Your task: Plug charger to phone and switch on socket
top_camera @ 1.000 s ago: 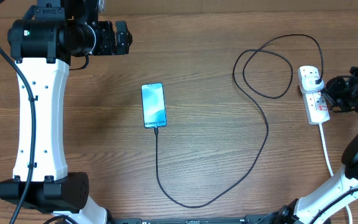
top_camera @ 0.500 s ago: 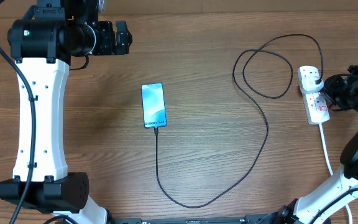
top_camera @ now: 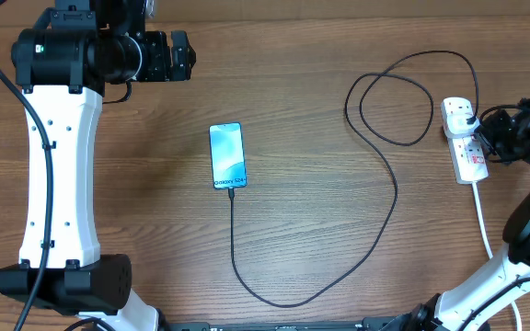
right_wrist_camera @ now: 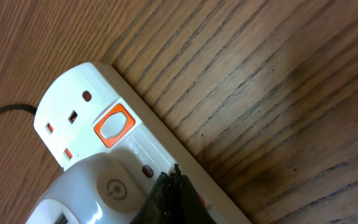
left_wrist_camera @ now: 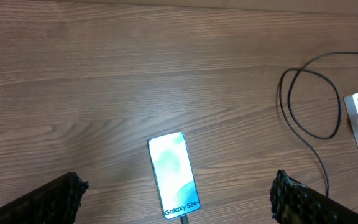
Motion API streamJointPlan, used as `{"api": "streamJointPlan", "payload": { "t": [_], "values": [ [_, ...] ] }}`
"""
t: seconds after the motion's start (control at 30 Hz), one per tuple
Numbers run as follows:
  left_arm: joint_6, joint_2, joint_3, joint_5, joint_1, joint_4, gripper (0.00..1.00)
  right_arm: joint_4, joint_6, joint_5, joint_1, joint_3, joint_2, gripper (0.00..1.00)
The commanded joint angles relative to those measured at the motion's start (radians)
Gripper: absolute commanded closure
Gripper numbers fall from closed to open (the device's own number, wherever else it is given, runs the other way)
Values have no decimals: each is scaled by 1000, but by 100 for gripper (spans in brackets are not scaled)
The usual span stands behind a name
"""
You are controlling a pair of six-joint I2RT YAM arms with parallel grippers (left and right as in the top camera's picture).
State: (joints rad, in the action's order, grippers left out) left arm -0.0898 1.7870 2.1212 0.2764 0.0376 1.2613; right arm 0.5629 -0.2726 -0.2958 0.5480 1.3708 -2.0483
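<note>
**Right hand pressed shut at the socket's switches**

The socket (top_camera: 465, 138) lies at the bench's (top_camera: 320, 92) right side, its long axis running away from the robot. The right hand (top_camera: 488, 138) sits just beside it – fingers pressed together, tips at the strip's face, a little along from an orange switch (right_wrist_camera: 114, 124). The coming press likely turns on that short offset along the strip.

The charger (top_camera: 396, 198) already appears to sit in the near end of the phone (top_camera: 227, 155), which lies well apart to the left. The left hand (top_camera: 186, 55) hangs spread wide, holding nothing – far from the socket.
</note>
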Motion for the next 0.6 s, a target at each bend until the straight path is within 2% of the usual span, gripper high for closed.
{"api": "streamJointPlan", "payload": {
  "t": [0.0, 0.17, 0.57],
  "values": [
    [15, -9, 8, 8, -5, -1, 0, 41, -16, -35, -53, -30, -30, 96],
    [15, -9, 8, 8, -5, -1, 0, 53, -30, -34, -53, -30, -30, 96],
    [15, -9, 8, 8, -5, -1, 1, 56, -174, -34, -53, -30, -30, 96]
  ]
}}
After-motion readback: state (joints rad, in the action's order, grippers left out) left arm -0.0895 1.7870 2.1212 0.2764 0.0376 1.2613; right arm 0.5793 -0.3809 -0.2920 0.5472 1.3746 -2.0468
